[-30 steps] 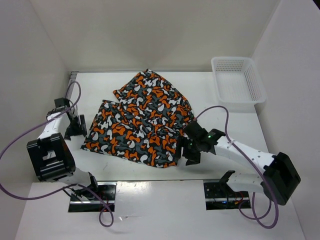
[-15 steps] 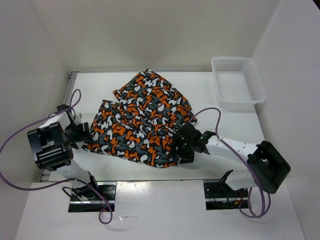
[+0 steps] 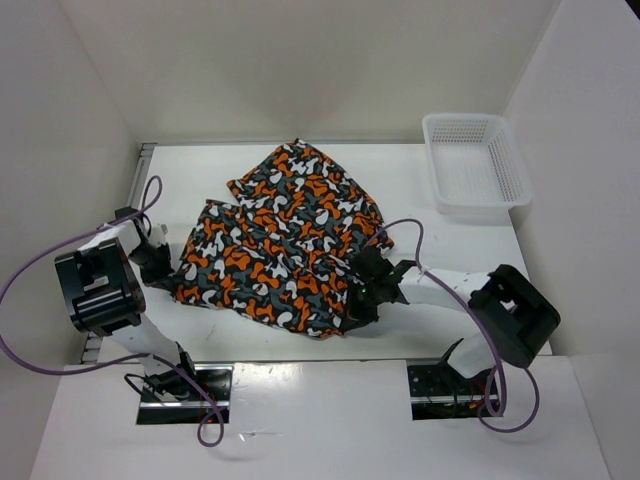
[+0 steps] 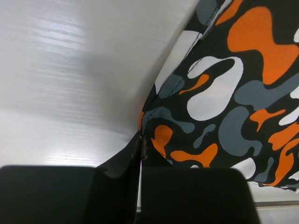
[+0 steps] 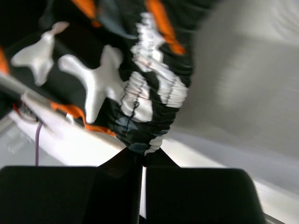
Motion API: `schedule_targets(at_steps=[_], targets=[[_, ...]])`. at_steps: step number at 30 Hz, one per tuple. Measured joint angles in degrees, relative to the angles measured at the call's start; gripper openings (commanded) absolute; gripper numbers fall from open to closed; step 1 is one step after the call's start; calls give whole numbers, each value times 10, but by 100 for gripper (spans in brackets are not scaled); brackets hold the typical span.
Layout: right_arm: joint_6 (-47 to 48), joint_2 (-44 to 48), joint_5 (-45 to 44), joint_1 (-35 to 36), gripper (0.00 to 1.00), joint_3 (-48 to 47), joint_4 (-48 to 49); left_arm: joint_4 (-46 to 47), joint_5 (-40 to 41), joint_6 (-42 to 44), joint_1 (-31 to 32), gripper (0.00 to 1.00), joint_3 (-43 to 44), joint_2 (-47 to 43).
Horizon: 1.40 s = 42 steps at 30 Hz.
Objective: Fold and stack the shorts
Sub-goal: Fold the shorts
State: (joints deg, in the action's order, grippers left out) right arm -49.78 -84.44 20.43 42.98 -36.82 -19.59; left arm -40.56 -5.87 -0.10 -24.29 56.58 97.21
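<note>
While left claw (image 4: 140, 145), right claw (image 5: 142, 154) pinch shorts (image 3: 290, 240): white table (image 3: 465, 248), white walls (image 3: 300, 70), basket (image 3: 475, 165) far right.

The shorts (image 3: 285, 240) are lying spread and rumpled across the frame's centre, showing orange, black, grey and white blotches.

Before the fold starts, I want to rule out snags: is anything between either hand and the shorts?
Nothing visible. The left hand is shut on the shorts at their left edge, and the right hand is shut on a gathered band at their near right corner. The basket sits apart, far right.
</note>
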Motion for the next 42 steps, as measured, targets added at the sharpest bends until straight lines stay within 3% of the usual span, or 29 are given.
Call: schedule_targets(at_steps=[6, 14, 20, 25, 30, 35, 42], targets=[[47, 40, 60, 0, 0, -22, -39, -56, -33, -1, -26, 0, 12, -39], [74, 150, 167, 0, 0, -99, -90, -138, -92, -1, -58, 0, 200, -156], [66, 190, 197, 0, 0, -122, -105, -212, -141, -1, -56, 0, 315, -138], [38, 200, 219, -5, 0, -134, -87, -224, -176, -2, -4, 0, 527, -56], [3, 211, 247, -47, 0, -81, -34, -194, -172, -2, 154, 0, 742, 87], [-32, 212, 269, -103, 0, -5, -7, -195, -141, -2, 288, 0, 966, 304], [-36, 225, 323, -235, 0, 64, 2, -188, -66, -1, 382, 0, 1070, 471]])
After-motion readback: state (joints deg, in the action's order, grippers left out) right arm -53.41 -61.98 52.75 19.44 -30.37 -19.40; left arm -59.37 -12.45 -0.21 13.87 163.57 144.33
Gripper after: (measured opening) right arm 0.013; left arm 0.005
